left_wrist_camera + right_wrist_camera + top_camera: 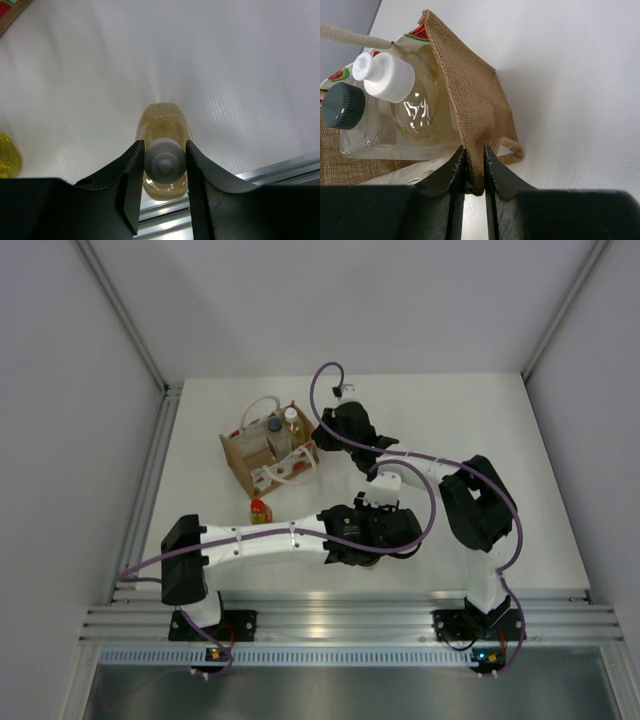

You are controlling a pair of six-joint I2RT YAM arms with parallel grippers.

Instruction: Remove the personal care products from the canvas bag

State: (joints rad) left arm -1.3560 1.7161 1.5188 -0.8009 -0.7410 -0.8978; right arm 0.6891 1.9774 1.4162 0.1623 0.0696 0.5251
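Now the left gripper (165, 152) squeezes a bottle (162, 117) by its pale cap. The right gripper (475, 157) pinches tight on the cloth edge of the bag (470, 95).

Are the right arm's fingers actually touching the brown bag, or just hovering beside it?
Touching. The right wrist view shows the right fingers shut on the bag at its woven side edge, with the cloth pinched between them and no gap.

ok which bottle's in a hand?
The pale-capped bottle, pinched by its cap in the left hand; red-capped bottle stands loose, two others sit in the bag.
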